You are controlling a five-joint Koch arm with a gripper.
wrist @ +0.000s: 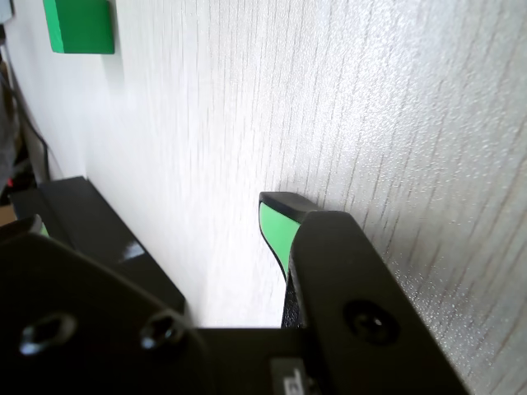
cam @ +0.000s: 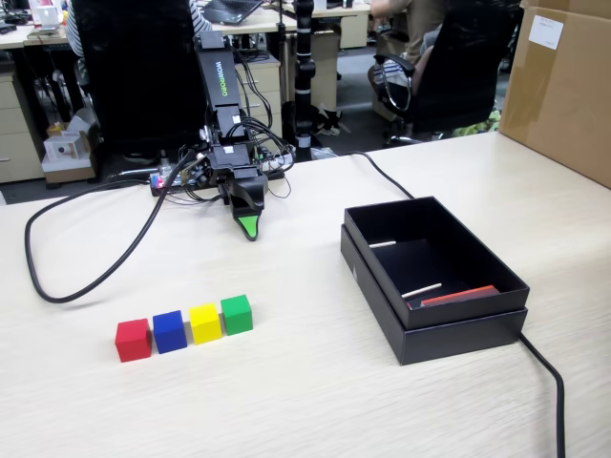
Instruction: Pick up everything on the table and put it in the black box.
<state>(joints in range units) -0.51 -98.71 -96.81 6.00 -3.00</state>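
**A:** So what's nearest the camera in the fixed view?

**B:** Four cubes in a tight row on the table, slanting up to the right: red cube, blue cube, yellow cube, green cube. Neighbours touch or nearly touch.

**A:** And the black box?

**B:** Off to the right, well apart from the cubes. No cubes in it, just a couple of thin white sticks and a red strip. A black cable runs past its right end toward the front edge.

**A:** The arm?

**B:** Further back, behind the cubes. The gripper points down at the tabletop with its green tip low over the wood, holding nothing. The pincer is wide open: both tips show in the wrist view. The wrist view has one green-faced tip over bare wood grain, with the other finger and the black box at left and the green cube in the top left corner.

**A:** Behind that?

**B:** Another cable loop on the left, a cardboard panel at far right.
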